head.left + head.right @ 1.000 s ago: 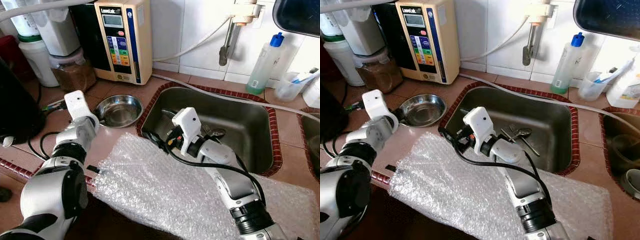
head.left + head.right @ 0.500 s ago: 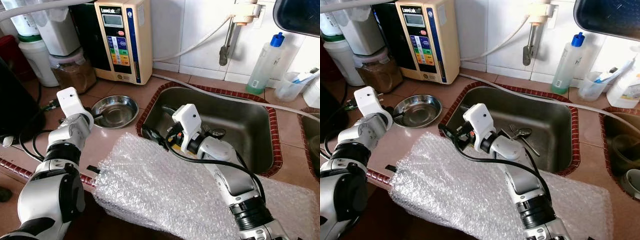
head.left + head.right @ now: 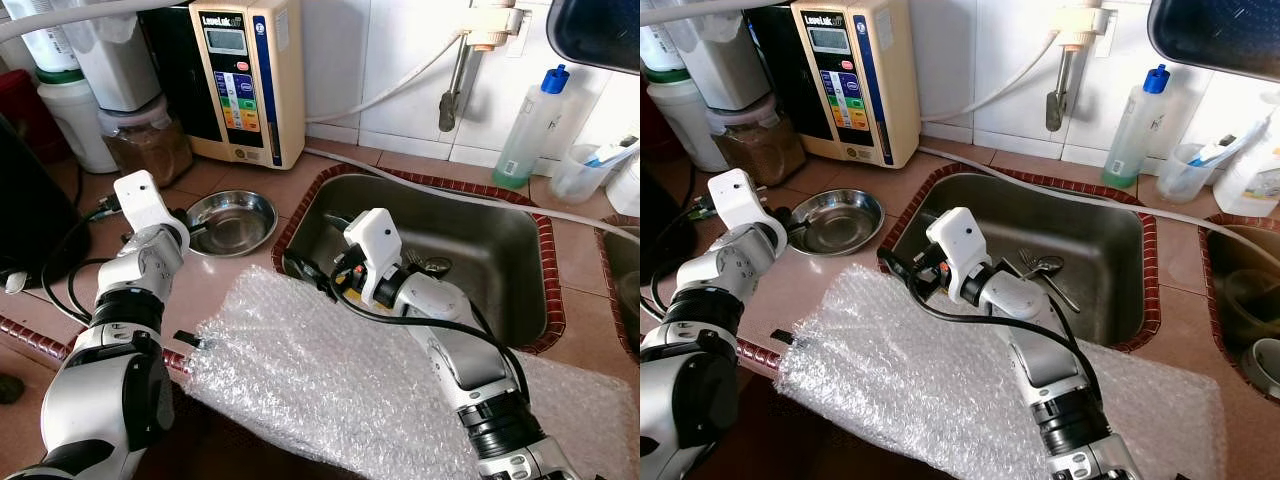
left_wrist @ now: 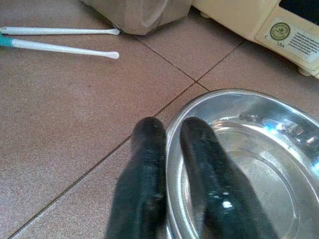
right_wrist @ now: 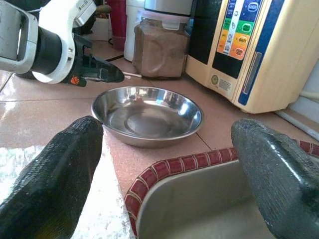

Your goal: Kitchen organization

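Steel bowl (image 3: 232, 220), on the table between the sink's (image 3: 520, 300) left edge and the water machine (image 3: 248, 80): left pincer (image 4: 172, 149) hovers just above its thin rim, which may slip or tip on lifting; right pincer (image 5: 164, 164) gapes wide, empty, nearby.

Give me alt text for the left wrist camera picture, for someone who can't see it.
The left pincer hovers just above the near rim of a shallow steel bowl, its black fingers nearly shut. The bowl sits on a reddish-brown tiled counter, with two white swabs and the base of a cream appliance beyond.
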